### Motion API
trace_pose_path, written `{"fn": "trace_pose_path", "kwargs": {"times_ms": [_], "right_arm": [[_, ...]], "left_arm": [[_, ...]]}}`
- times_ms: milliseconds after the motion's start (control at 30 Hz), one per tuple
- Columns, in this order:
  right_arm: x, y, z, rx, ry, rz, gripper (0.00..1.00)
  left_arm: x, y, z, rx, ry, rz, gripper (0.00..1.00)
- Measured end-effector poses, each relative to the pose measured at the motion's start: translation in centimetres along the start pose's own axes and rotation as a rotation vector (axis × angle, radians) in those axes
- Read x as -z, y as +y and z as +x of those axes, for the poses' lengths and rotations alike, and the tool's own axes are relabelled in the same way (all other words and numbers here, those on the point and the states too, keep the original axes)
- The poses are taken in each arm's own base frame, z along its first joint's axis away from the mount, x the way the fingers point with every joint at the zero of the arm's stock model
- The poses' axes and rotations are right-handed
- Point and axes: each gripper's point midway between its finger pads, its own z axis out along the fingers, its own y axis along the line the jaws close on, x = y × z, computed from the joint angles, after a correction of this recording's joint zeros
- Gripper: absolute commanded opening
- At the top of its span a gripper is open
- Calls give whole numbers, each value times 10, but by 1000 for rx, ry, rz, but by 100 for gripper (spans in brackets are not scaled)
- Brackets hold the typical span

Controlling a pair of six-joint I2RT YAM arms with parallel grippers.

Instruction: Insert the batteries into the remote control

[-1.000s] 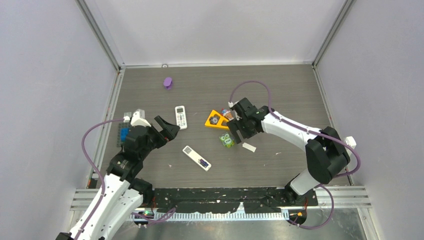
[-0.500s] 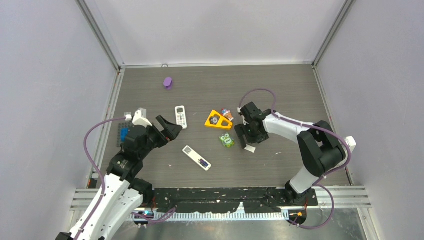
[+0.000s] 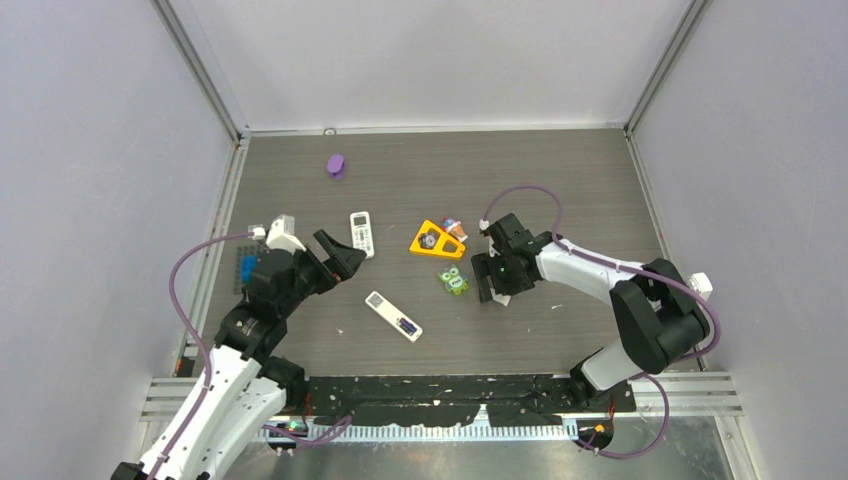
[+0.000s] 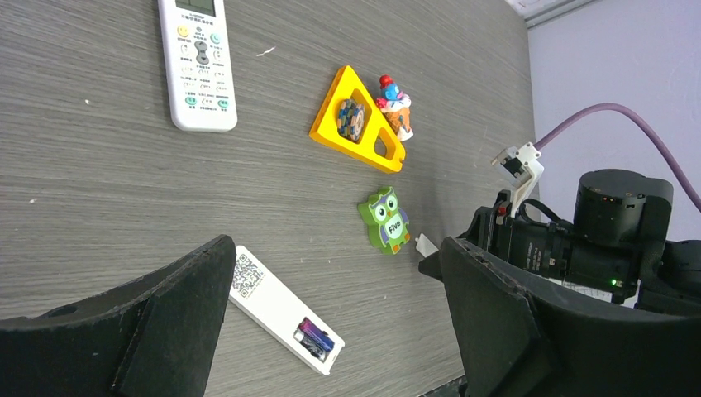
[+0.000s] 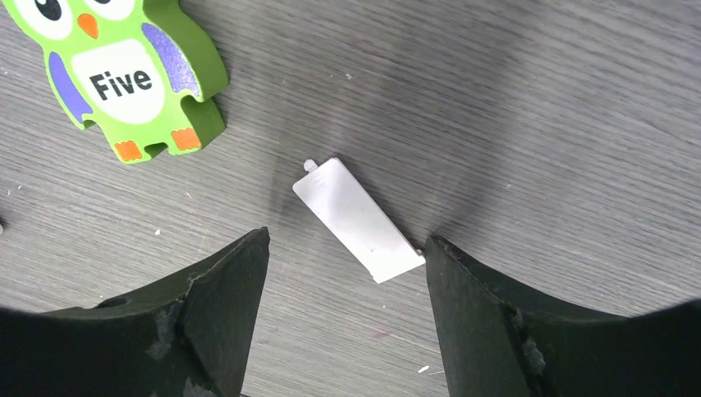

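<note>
The slim white remote control [image 3: 392,315] lies face down on the table, its battery bay open at the near end. A purple battery [image 4: 317,337] sits in that bay with a darker one beside it. My left gripper [image 4: 337,244] hovers open above and left of this remote, holding nothing. A small white cover plate [image 5: 357,219] lies flat to the right of the green owl block [image 5: 124,74]. My right gripper [image 5: 345,241] is low over the plate's near end with its jaws apart; the right finger [image 5: 463,289] meets the plate's corner.
A second white remote [image 3: 361,233] lies face up, farther back. A yellow triangle piece [image 3: 432,241] and a small figure [image 3: 455,228] sit behind the owl [image 3: 454,281]. A purple object [image 3: 336,165] stands far back left. Grey walls enclose the table.
My right arm has swung from beside the yellow triangle toward the near side and dropped over the white cover plate, its jaws narrowing. The left arm has stayed still.
</note>
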Motion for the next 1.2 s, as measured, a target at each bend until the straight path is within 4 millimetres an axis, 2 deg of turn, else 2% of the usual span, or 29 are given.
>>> {"fn": "trace_pose_path", "kwargs": {"times_ms": [200, 333, 400, 433, 567, 900, 1000, 1067, 1200], "right_arm": [[-1, 10, 7, 42, 19, 6, 62], [-4, 13, 9, 85, 41, 79, 55], [-6, 13, 10, 95, 48, 111, 46], [-6, 14, 10, 95, 49, 114, 38], [-7, 19, 10, 73, 49, 119, 27], [-3, 20, 12, 57, 34, 131, 24], [7, 21, 18, 105, 13, 131, 23], [21, 33, 19, 166, -31, 103, 23], [49, 73, 15, 295, -152, -6, 23]], "left_arm": [[-3, 0, 1, 1, 8, -2, 94], [-5, 1, 2, 1, 14, -7, 94], [-5, 1, 2, 1, 13, -7, 94], [-5, 1, 2, 1, 13, -6, 94], [-5, 1, 2, 1, 13, -6, 94], [-9, -2, 15, -1, 61, 44, 94], [-14, -10, 25, -9, 99, 115, 93], [-19, -12, 39, -9, 143, 172, 92], [-23, -1, 62, 0, 221, 173, 91]]}}
